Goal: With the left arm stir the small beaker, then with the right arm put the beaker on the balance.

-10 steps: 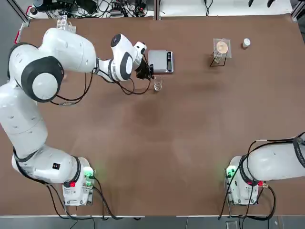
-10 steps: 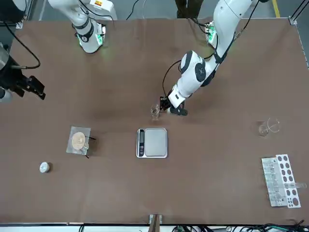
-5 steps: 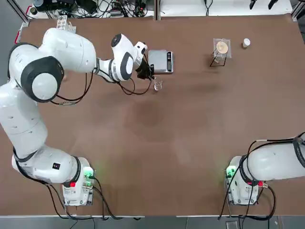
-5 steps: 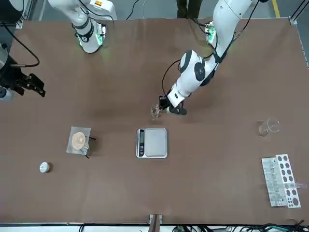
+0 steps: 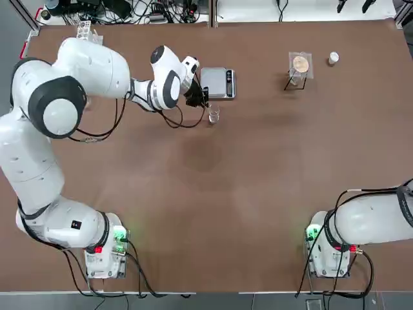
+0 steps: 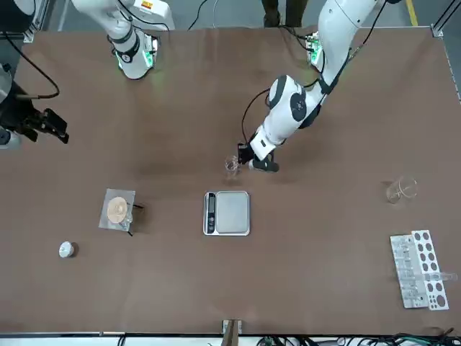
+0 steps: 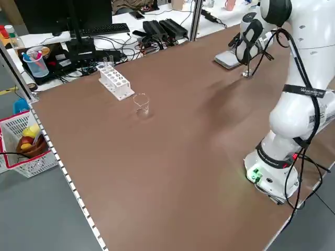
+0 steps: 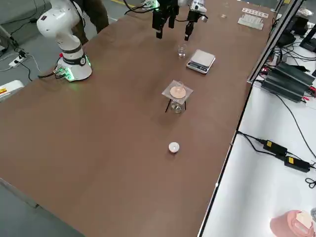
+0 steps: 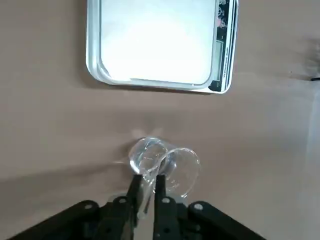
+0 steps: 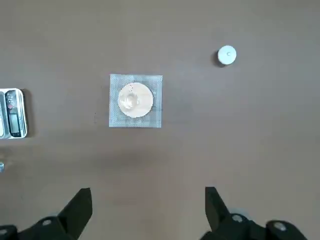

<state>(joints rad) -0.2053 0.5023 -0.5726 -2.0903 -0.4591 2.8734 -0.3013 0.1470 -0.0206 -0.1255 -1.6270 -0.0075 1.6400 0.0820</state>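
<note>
The small beaker (image 5: 213,115) stands on the brown table just in front of the balance (image 5: 217,82), apart from it. My left gripper (image 5: 197,97) hangs beside and slightly above the beaker. In the left wrist view its fingers (image 9: 134,187) stand almost together on a thin clear glass rod (image 9: 146,192) that reaches down into the beaker (image 9: 175,167); the balance (image 9: 155,45) lies beyond. My right gripper (image 6: 39,124) hovers open and empty over the table's right side, far from the beaker (image 6: 231,166).
A larger glass vessel (image 6: 400,189) and a white tube rack (image 6: 420,268) stand at the far left of the table. A small tripod with a mesh square and pale disc (image 5: 299,64) and a white cap (image 5: 333,58) sit at the far right.
The left gripper's fingers have drawn closer together at the beaker. The right gripper has shifted slightly. The beaker and balance stay in place.
</note>
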